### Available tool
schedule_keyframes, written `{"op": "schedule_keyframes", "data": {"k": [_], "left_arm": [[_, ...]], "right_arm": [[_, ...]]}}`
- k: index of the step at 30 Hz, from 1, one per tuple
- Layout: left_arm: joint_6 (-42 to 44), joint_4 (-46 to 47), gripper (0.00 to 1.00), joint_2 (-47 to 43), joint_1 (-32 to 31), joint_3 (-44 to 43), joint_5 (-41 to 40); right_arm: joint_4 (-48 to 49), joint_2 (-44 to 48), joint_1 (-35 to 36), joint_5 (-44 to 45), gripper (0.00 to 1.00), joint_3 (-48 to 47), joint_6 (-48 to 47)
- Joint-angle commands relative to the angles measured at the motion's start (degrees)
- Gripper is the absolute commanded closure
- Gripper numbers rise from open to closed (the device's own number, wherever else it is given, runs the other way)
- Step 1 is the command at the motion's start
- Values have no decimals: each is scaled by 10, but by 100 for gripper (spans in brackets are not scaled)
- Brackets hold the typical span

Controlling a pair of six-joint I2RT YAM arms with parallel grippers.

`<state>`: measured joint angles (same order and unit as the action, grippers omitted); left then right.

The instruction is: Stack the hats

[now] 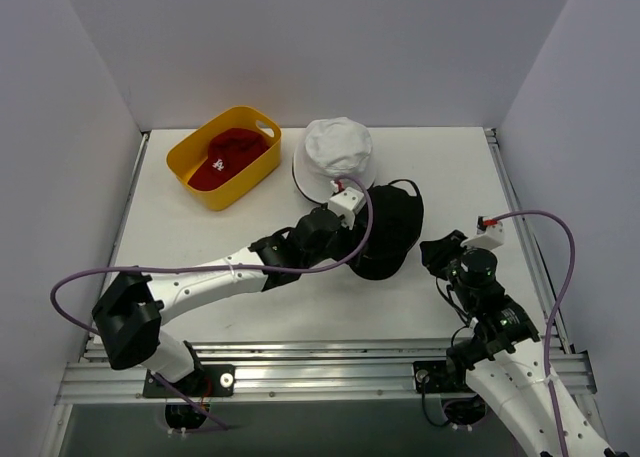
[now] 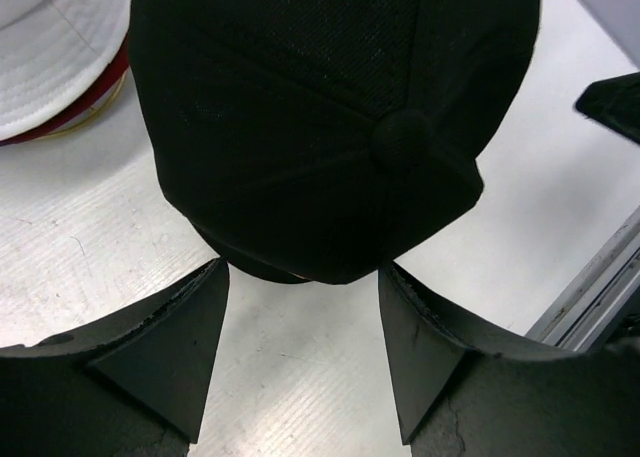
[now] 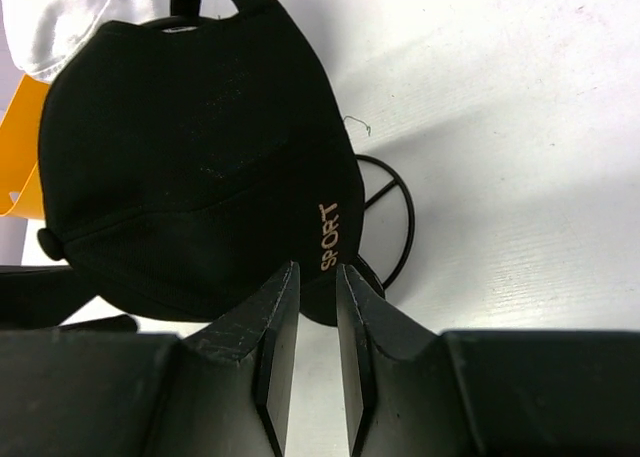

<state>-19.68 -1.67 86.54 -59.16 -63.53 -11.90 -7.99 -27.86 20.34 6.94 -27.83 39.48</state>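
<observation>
Here, left gripper [image 2: 303, 352] spread wide just beside black cap [image 1: 388, 229] mid-table, gripping nothing; right gripper [image 3: 318, 352] nearly together beside cap, holding nothing; white bucket hat [image 1: 335, 155] behind.

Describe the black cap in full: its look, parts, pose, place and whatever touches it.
The black cap is soft dark fabric with stitched crown panels, a top button, a strap loop at the back and the word SPORT in tan letters. It sits crown up on a black wire stand on the white table, right of centre, just below the white bucket hat. The left gripper stands open right at its edge, fingers to either side, not clamped. The right gripper, nearly shut, sits close by without holding it.
</observation>
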Motion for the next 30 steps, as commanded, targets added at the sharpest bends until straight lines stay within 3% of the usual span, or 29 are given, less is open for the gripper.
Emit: {"op": "schedule_keyframes", "data": {"k": [1, 14, 30], "left_arm": [[10, 36, 30, 19, 2, -26, 6], [8, 30, 31, 1, 20, -16, -108], [6, -8, 31, 14, 75, -57, -95]], "right_arm": [[0, 12, 2, -4, 82, -11, -13], [-2, 25, 2, -9, 81, -12, -17], [20, 18, 3, -29, 80, -34, -20]]}}
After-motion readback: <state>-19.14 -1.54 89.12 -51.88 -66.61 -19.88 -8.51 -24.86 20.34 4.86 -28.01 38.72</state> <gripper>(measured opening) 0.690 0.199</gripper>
